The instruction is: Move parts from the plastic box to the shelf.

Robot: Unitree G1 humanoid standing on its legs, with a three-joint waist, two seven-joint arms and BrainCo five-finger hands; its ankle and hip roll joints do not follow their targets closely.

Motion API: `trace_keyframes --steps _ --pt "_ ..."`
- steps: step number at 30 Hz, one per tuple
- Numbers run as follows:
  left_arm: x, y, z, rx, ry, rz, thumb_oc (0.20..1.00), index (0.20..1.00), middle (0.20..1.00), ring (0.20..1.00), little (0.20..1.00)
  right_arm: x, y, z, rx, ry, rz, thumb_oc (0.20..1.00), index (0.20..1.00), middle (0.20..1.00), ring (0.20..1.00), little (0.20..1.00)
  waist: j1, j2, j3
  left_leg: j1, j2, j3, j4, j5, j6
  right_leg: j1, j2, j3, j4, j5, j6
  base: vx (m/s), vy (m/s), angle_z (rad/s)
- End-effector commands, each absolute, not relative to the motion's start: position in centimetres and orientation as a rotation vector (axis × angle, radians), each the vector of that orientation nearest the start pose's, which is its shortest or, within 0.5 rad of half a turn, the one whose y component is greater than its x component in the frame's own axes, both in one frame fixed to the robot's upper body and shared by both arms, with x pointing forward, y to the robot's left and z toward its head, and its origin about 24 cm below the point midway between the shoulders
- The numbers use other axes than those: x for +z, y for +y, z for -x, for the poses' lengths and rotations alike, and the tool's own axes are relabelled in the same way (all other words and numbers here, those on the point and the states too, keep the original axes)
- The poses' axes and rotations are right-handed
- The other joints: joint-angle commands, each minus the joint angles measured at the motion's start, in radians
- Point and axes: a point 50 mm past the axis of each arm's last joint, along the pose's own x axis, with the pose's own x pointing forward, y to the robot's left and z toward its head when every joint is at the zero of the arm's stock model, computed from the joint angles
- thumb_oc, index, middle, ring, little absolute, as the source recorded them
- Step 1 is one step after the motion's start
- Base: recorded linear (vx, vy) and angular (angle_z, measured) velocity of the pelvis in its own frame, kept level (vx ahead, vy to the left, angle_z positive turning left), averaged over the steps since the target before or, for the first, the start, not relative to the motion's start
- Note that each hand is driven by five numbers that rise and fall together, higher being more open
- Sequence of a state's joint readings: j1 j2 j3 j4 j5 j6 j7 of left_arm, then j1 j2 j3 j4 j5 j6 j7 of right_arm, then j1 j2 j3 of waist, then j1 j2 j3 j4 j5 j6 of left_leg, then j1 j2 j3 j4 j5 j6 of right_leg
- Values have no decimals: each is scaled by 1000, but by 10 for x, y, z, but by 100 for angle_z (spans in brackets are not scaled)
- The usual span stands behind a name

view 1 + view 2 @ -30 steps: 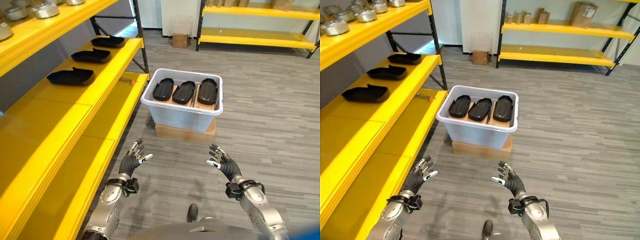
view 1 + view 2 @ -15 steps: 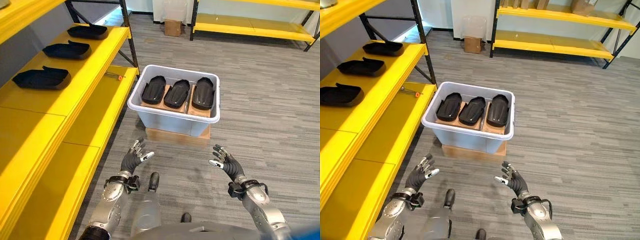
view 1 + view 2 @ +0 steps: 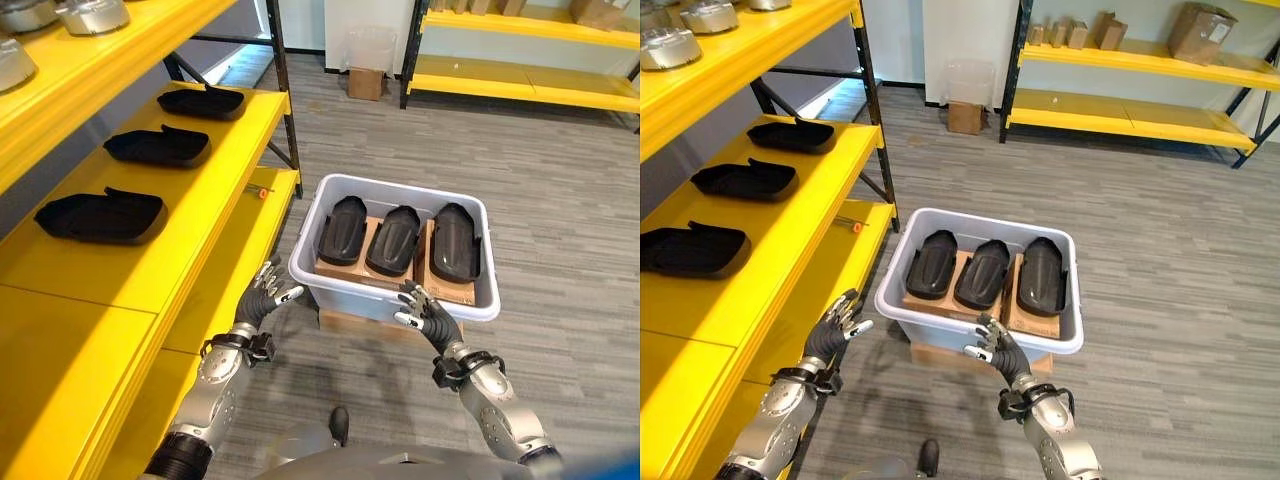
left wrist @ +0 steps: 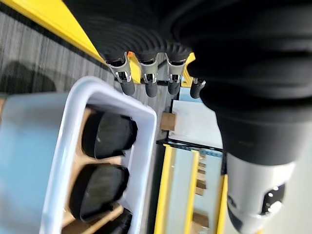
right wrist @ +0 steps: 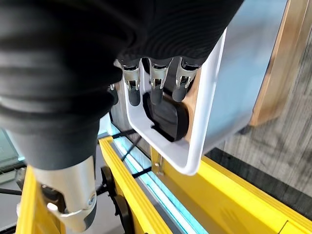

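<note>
Three black parts [image 3: 398, 240] lie side by side in the pale plastic box [image 3: 350, 294], which rests on a wooden block [image 3: 335, 320] on the floor beside the yellow shelf [image 3: 200, 190]. Three more black parts [image 3: 100, 216] sit on the shelf's middle level. The left robot hand [image 3: 264, 300] and right robot hand [image 3: 428, 312] hover at the box's near rim, fingers relaxed and empty.

Plastic box [image 3: 940, 312] in front of relaxed hands
</note>
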State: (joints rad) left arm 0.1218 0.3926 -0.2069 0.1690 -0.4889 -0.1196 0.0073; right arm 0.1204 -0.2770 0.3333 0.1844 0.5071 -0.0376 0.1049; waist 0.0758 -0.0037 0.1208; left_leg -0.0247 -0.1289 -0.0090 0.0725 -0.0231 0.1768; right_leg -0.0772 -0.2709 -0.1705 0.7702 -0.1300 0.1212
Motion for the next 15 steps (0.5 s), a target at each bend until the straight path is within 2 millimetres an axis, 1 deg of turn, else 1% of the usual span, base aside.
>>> trace_keyframes --steps 1,2,3,4,5,7,9,10,11,12,13,15 --pt "8 203 -218 -83 131 74 1000 1000 1000 1000 1000 -22 -138 -206 312 295 -269 1000 1000 1000 1000 1000 -13 18 -19 24 68 -7 -15 -43 -82 -4 35 -103 -299 147 -19 203 20 -27" --pt "8 203 -218 -83 131 74 1000 1000 1000 1000 1000 -22 -138 -206 312 296 -269 1000 1000 1000 1000 1000 -14 19 -18 27 70 -8 -16 -44 -83 0 37 -105 -302 148 -20 196 -61 -13" --pt "7 204 -216 -86 136 74 1000 1000 1000 1000 1000 -23 -140 -206 302 299 -271 1000 1000 1000 1000 1000 -20 18 -8 37 75 -13 -17 -56 -92 -6 33 -90 -449 149 -13 93 -65 11" --pt "7 204 -216 -86 136 74 1000 1000 1000 1000 1000 -23 -140 -206 302 299 -271 1000 1000 1000 1000 1000 -19 19 -8 38 77 -13 -17 -57 -92 -3 36 -91 -453 151 -13 157 -110 8" --pt "6 203 -216 -85 140 77 1000 1000 1000 1000 1000 -23 -139 -206 302 297 -277 1000 1000 1000 1000 1000 -25 15 -1 48 78 -19 -20 -63 -98 -26 50 -52 -532 167 -4 114 -77 -3" --pt "4 204 -215 -75 145 79 1000 1000 1000 1000 1000 -22 -140 -206 306 296 -274 1000 1000 1000 1000 1000 -31 7 7 68 82 -23 -31 -68 -107 -37 53 -21 -631 214 20 164 -124 1" --pt "2 205 -212 -72 152 82 1000 1000 1000 1000 1000 -22 -140 -205 309 301 -267 1000 1000 1000 1000 1000 -35 -1 10 91 88 -23 -53 -72 -115 -56 49 -22 -710 255 39 187 -178 -5" --pt "0 205 -210 -75 164 90 1000 1000 1000 1000 1000 -24 -141 -204 308 311 -263 1000 1000 1000 1000 1000 -36 -13 6 111 95 -27 -67 -81 -127 -42 57 -31 -766 264 46 166 -173 -15" --pt "0 205 -209 -75 164 90 1000 1000 1000 1000 1000 -24 -141 -204 308 311 -264 1000 1000 1000 1000 1000 -36 -12 7 113 95 -27 -68 -81 -127 -39 57 -32 -769 265 46 170 -202 -10" --pt "-4 203 -208 -79 180 89 1000 1000 1000 1000 1000 -25 -141 -203 308 315 -264 1000 1000 1000 1000 1000 -40 -24 -1 113 100 -33 -72 -85 -132 -27 69 -5 -764 255 38 129 -153 1" --pt "-5 202 -207 -79 183 87 1000 1000 1000 1000 1000 -24 -141 -202 313 314 -264 1000 1000 1000 1000 1000 -41 -29 -11 122 110 -40 -86 -85 -140 -18 83 8 -760 245 33 185 -213 17" --pt "-6 202 -205 -77 183 91 1000 1000 1000 1000 1000 -23 -145 -201 314 309 -251 1000 1000 1000 1000 1000 -41 -30 -20 132 131 -45 -90 -87 -151 -9 98 -8 -749 232 22 165 -192 28"
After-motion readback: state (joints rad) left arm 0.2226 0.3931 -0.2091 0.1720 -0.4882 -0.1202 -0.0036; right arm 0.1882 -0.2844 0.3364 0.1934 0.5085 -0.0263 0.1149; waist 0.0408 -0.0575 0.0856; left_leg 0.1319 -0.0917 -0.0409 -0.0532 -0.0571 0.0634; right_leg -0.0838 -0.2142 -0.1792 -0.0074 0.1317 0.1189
